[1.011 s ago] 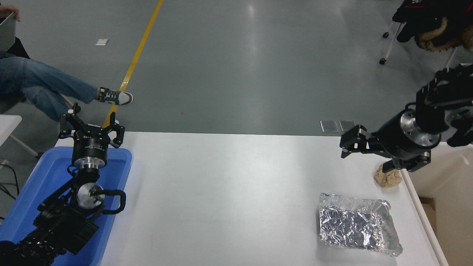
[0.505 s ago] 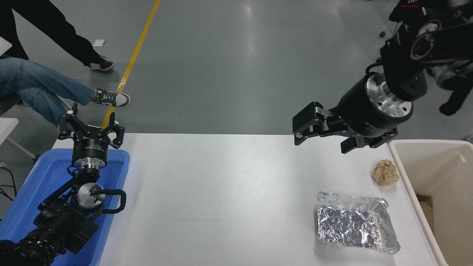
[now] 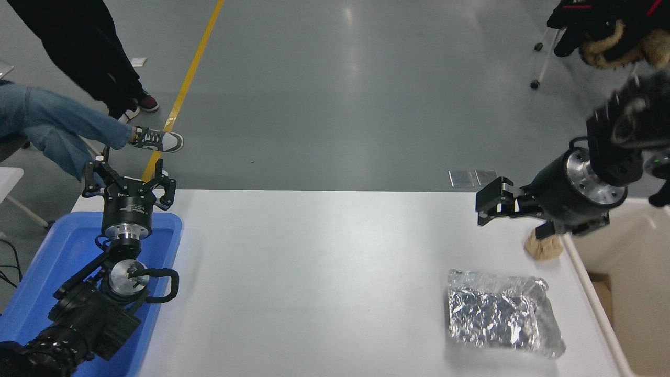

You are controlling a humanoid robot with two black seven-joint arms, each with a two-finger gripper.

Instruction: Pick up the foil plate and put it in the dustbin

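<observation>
From the head view, the foil plate (image 3: 502, 313) lies flat on the white table (image 3: 324, 272) in the lower right of the frame, with nothing touching it. Above it, at the right edge, the right gripper (image 3: 492, 207) hangs over the table with its fingers spread and empty; its wrist covers part of a tan paper ball (image 3: 542, 248). The cream dustbin (image 3: 628, 251) stands just beside the table at the far right. At lower left, the left gripper (image 3: 128, 180) is parked over a blue tray (image 3: 47, 272), fingers splayed. Two people's legs (image 3: 78, 78) show at upper left.
</observation>
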